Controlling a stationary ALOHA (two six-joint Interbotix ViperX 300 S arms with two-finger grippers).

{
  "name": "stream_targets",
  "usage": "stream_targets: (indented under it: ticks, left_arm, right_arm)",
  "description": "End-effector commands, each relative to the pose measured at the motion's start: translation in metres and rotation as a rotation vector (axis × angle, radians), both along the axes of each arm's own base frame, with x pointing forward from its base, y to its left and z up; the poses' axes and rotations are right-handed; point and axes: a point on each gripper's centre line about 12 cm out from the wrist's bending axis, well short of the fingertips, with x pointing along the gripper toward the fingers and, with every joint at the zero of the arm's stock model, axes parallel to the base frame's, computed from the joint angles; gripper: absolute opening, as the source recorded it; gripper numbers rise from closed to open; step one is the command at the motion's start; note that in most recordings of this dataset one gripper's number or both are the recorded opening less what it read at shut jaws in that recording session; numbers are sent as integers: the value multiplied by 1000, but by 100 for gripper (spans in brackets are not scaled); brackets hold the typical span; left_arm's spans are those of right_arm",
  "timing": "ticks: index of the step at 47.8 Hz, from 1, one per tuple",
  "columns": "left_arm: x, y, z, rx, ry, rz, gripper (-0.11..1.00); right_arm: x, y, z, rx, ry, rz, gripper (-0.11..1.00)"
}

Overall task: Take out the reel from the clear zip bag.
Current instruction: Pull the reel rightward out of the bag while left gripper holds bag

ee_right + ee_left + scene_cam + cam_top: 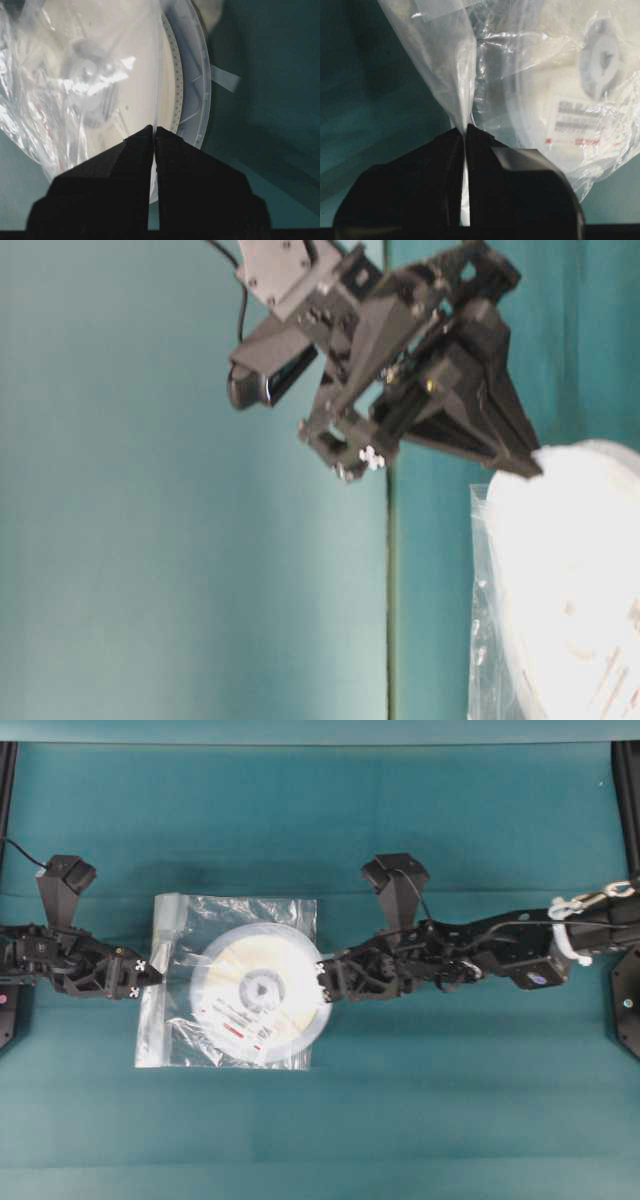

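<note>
The clear zip bag (185, 1020) lies flat on the teal cloth with the reel (262, 990) inside it, label side up. The reel's right rim pokes out past the bag's right edge. My left gripper (150, 976) is shut on the bag's left edge, and the film (450, 65) rises from between its tips (465, 131). My right gripper (322, 982) is shut on the reel's bare translucent rim (192, 75), with a thin flange caught between its tips (154, 131). From table level, that gripper (533, 468) bites the white reel (570, 570) beside the bag (483, 640).
Teal cloth (420, 1100) covers the table, with a fold line across it behind the bag. Black frame posts stand at the far left (6, 780) and far right (628, 790) edges. A cable runs along the right arm (500, 945).
</note>
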Motion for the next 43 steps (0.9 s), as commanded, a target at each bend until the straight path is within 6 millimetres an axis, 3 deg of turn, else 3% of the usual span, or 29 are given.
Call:
stream_targets:
  ticks: [1, 29, 43]
  left_arm:
    - [4, 0, 3, 4, -16, -2, 2]
    - [4, 1, 3, 4, -16, -1, 2]
    - [4, 1, 4, 3, -18, -1, 2]
  right_arm:
    - [-3, 2, 11, -3, -28, 2, 3]
    - [-53, 1, 17, 1, -7, -10, 3]
    - [-69, -1, 18, 1, -4, -21, 3]
